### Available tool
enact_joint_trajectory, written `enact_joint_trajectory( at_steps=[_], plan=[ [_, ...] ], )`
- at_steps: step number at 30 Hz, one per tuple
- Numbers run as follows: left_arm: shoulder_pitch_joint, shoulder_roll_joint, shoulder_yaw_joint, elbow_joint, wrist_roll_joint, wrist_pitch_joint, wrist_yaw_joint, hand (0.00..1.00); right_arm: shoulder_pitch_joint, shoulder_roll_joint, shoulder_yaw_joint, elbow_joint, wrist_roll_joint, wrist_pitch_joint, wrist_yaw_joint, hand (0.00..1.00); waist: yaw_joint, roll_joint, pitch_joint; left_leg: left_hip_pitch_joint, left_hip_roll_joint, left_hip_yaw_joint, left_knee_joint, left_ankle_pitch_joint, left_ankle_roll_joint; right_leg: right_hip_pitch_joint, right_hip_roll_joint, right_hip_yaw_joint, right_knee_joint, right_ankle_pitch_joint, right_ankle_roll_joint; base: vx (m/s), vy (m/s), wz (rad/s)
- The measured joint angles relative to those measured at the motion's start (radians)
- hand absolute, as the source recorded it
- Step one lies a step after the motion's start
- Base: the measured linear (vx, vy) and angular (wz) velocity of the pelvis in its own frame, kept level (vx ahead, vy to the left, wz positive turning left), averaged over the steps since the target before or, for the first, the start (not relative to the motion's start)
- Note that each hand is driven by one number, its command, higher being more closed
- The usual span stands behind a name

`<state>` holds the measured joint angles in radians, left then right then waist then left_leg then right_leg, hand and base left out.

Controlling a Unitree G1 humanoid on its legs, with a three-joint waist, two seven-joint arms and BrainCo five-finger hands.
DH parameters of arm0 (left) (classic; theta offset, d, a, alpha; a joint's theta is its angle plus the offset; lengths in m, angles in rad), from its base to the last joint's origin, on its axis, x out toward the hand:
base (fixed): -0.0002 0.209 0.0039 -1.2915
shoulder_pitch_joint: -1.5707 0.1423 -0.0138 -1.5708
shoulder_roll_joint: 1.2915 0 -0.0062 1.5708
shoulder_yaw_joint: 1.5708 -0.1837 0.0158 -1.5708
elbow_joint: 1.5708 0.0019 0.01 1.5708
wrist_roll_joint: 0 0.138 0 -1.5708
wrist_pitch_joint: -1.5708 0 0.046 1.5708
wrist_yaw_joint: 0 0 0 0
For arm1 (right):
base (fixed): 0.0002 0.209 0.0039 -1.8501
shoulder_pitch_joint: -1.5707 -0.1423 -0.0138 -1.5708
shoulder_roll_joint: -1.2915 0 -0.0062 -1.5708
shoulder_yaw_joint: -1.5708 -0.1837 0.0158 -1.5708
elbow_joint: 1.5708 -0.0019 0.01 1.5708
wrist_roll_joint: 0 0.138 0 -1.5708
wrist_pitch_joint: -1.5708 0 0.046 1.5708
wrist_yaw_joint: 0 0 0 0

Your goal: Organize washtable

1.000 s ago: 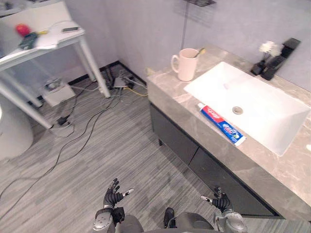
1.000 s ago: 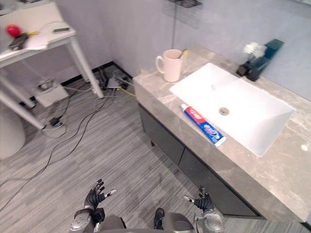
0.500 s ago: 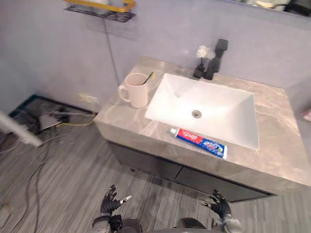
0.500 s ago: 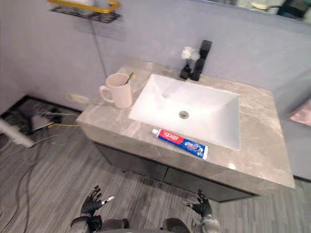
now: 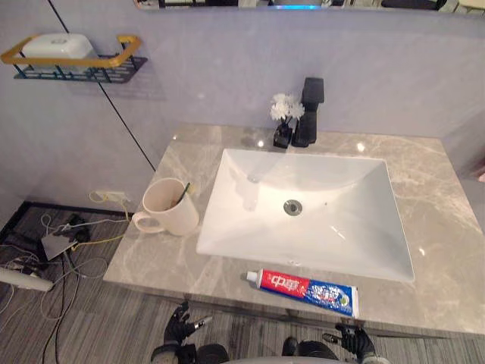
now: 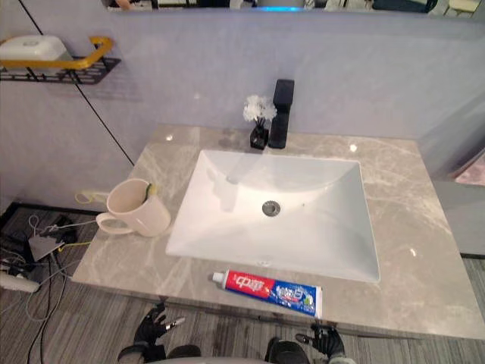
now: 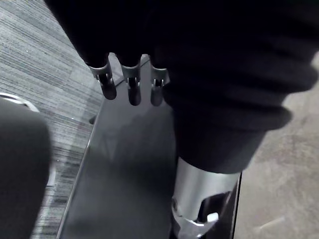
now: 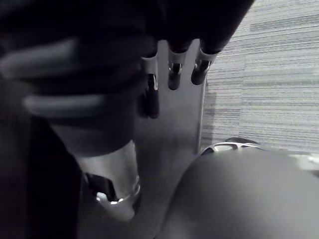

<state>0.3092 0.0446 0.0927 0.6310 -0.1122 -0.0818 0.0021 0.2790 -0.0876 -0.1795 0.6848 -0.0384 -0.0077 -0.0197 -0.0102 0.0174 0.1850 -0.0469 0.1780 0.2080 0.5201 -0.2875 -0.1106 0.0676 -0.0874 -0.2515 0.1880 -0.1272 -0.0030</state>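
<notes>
currently the left robot hand [image 5: 180,326] and the right robot hand [image 5: 355,340] hang low over the grey striped floor [image 5: 114,318], short of the front edge of the grey marble counter [image 5: 447,250] and well apart from each other. both are wide. in the wrist views the left one's fingers [image 7: 130,89] and the right one's fingers [image 8: 172,74] reach out straight in a row, and neither holds anything.

the red, white and blue toothpaste tube [image 5: 301,288] lies flat on the counter's front strip, ahead of the right robot hand and a little toward the left one, apart from both. it runs along the near rim of the white rectangular sink basin [image 5: 303,208], just beside it. the cream ceramic mug [image 5: 170,208] stands upright on the counter ahead of the left robot hand, beside the basin, with a slim toothbrush handle [image 5: 184,191] leaning inside it.

far ahead of both hands, past the basin at the wall, a black block-shaped faucet [image 5: 309,110] stands with a small black vase of white flowers [image 5: 284,121] just beside it, on the left robot hand's side. on the wall well beyond the left robot hand hangs a black wire shelf with a yellow rail [image 5: 91,68], carrying a white soap dish [image 5: 54,49].
</notes>
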Motion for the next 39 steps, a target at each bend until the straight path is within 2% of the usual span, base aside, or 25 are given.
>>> enact_joint_trajectory(
  at_steps=[1, 2, 3, 4, 5, 7, 8, 19, 20, 26, 31, 35, 39],
  plan=[
    [0.006, -0.001, -0.002, 0.001, 0.004, -0.001, 0.0, 0.0, -0.005, -0.016, -0.016, 0.001, 0.0, -0.002, -0.001, 0.0, -0.004, 0.036, -0.007, 0.001, -0.007, -0.037, -0.193, 0.109, 0.026, 0.003, 0.018, 0.021, -0.018, 0.011, 0.026, 0.02, 0.184, -0.38],
    [0.004, -0.002, -0.003, 0.006, 0.005, -0.003, -0.001, 0.0, -0.011, -0.015, -0.021, 0.006, 0.001, -0.002, -0.002, 0.0, -0.003, 0.025, -0.009, 0.022, -0.018, -0.033, -0.209, 0.102, 0.026, 0.004, 0.018, 0.038, -0.033, 0.008, 0.038, 0.02, 0.234, -0.41],
    [0.002, 0.006, 0.001, 0.007, 0.003, -0.002, 0.001, 0.0, -0.016, -0.01, -0.013, 0.005, 0.0, -0.004, 0.003, 0.0, -0.004, -0.005, -0.013, 0.044, -0.05, -0.017, -0.259, 0.123, 0.036, 0.017, -0.005, 0.064, -0.068, 0.02, 0.06, -0.01, 0.167, -0.24],
    [0.002, 0.019, -0.003, 0.007, 0.006, -0.002, 0.0, 0.0, -0.014, -0.006, -0.015, 0.004, 0.0, -0.009, 0.002, 0.0, -0.005, -0.009, -0.013, 0.055, -0.071, -0.009, -0.291, 0.143, 0.048, 0.016, -0.022, 0.067, -0.082, 0.031, 0.07, -0.02, 0.146, -0.09],
    [0.003, 0.022, -0.004, 0.007, 0.007, -0.002, -0.002, 0.0, -0.014, -0.005, -0.016, 0.003, 0.0, -0.009, 0.002, 0.0, -0.007, -0.03, -0.025, 0.066, -0.087, -0.006, -0.316, 0.155, 0.059, 0.016, -0.033, 0.069, -0.091, 0.039, 0.079, -0.05, 0.144, -0.02],
    [0.002, 0.02, -0.003, 0.007, 0.008, -0.004, -0.001, 0.0, -0.014, -0.003, -0.016, 0.003, 0.0, -0.009, 0.001, 0.0, -0.005, -0.025, -0.024, 0.08, -0.108, 0.003, -0.35, 0.164, 0.069, 0.015, -0.05, 0.083, -0.104, 0.047, 0.091, -0.09, 0.124, -0.1],
    [0.002, 0.017, -0.004, 0.008, 0.008, -0.004, -0.001, 0.0, -0.016, -0.001, -0.016, 0.003, 0.0, -0.011, 0.0, 0.0, -0.004, -0.033, -0.031, 0.093, -0.117, 0.011, -0.372, 0.168, 0.073, 0.015, -0.057, 0.092, -0.109, 0.053, 0.097, -0.08, 0.094, -0.14],
    [-0.006, 0.02, -0.004, 0.059, 0.008, -0.013, 0.0, 0.0, -0.05, 0.003, -0.02, 0.085, -0.001, -0.026, 0.001, 0.0, -0.001, -0.023, -0.047, 0.142, -0.139, 0.01, -0.44, 0.201, 0.083, 0.039, -0.053, 0.115, -0.143, 0.068, 0.1, 0.0, 0.018, -0.04],
    [-0.026, 0.046, -0.003, 0.105, 0.009, -0.023, -0.001, 0.0, -0.062, 0.001, -0.039, 0.151, -0.002, -0.024, 0.001, 0.0, 0.024, -0.043, -0.074, 0.206, -0.162, -0.014, -0.542, 0.256, 0.089, 0.07, -0.056, 0.109, -0.171, 0.078, 0.099, 0.0, 0.0, 0.0],
    [-0.026, 0.046, -0.003, 0.105, 0.009, -0.023, -0.001, 0.0, -0.06, 0.001, -0.04, 0.151, 0.001, -0.025, 0.001, 0.0, 0.024, -0.043, -0.074, 0.204, -0.162, -0.014, -0.542, 0.256, 0.089, 0.069, -0.056, 0.103, -0.173, 0.078, 0.099, 0.0, 0.0, 0.0],
    [-0.03, 0.035, -0.005, 0.11, 0.008, -0.023, 0.006, 0.0, -0.057, 0.003, -0.062, 0.173, 0.071, -0.031, -0.002, 0.0, 0.024, -0.039, -0.073, 0.199, -0.163, -0.022, -0.56, 0.259, 0.084, 0.067, -0.056, 0.088, -0.186, 0.079, 0.101, 0.0, 0.0, 0.05],
    [-0.056, 0.033, -0.015, 0.154, 0.006, -0.024, 0.028, 0.0, -0.061, 0.015, -0.132, 0.216, 0.144, -0.037, -0.007, 0.0, 0.025, -0.033, -0.074, 0.197, -0.165, -0.031, -0.583, 0.268, 0.084, 0.068, -0.055, 0.074, -0.205, 0.083, 0.105, 0.04, -0.002, 0.07],
    [-0.07, 0.037, -0.013, 0.179, 0.006, -0.024, 0.047, 0.0, -0.067, 0.019, -0.155, 0.238, 0.173, -0.044, -0.025, 0.0, 0.024, -0.032, -0.075, 0.197, -0.166, -0.035, -0.587, 0.269, 0.084, 0.076, -0.054, 0.062, -0.215, 0.088, 0.108, 0.06, -0.01, 0.06]
  ],
)
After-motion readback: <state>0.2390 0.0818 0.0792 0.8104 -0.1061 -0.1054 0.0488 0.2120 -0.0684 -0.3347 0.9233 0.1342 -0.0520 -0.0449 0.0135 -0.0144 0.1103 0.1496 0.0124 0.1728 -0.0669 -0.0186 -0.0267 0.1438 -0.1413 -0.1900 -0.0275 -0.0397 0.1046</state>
